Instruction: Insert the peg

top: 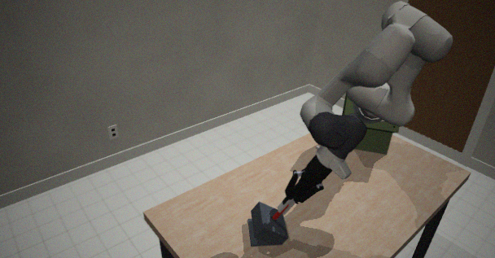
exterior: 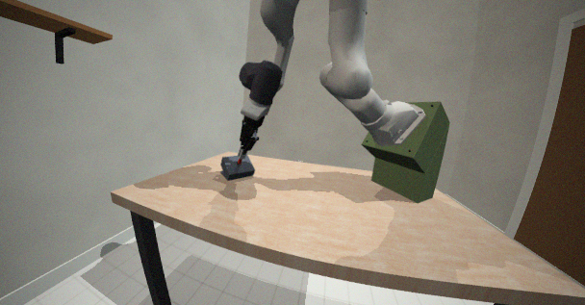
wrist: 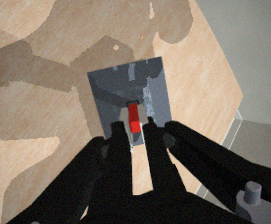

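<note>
A dark grey block with a sloped panel [top: 262, 220] [exterior: 237, 167] [wrist: 122, 90] sits on the wooden table near its left end. My gripper [top: 286, 206] [exterior: 242, 154] [wrist: 134, 116] is shut on a red peg [top: 279, 213] [exterior: 239, 159] [wrist: 134, 119] and tilts down toward the panel. The peg's tip meets the sloped face at the hole. Part of the red shaft still shows between the fingertips and the panel. The hole's dark rim shows just beyond the peg's tip.
The table [top: 387, 207] [exterior: 337, 216] has its edges close to the block on the left and front. A green box [top: 376, 136] [exterior: 414, 159] carries the arm's base at the far right. A wall shelf [exterior: 48, 24] hangs at upper left.
</note>
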Robot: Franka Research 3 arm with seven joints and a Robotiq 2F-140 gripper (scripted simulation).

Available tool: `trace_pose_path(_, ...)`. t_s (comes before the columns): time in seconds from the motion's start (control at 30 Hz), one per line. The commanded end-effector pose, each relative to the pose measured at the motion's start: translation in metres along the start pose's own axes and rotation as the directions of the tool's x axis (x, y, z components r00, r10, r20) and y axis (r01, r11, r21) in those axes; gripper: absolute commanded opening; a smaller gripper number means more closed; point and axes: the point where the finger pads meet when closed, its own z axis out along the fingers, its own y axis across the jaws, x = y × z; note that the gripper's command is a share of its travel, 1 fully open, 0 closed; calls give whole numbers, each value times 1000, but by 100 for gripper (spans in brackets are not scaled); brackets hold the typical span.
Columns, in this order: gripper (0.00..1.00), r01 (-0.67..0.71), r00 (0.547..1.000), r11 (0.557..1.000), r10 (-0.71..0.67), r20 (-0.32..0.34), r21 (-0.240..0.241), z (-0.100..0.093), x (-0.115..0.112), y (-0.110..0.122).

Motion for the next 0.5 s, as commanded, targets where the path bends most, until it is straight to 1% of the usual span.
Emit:
trace_pose_path(0.0,0,0,1000,1000,0,-1,-10,4,0,4)
trace_pose_path(0.47,0,0,1000,1000,0,-1,-10,17,0,4)
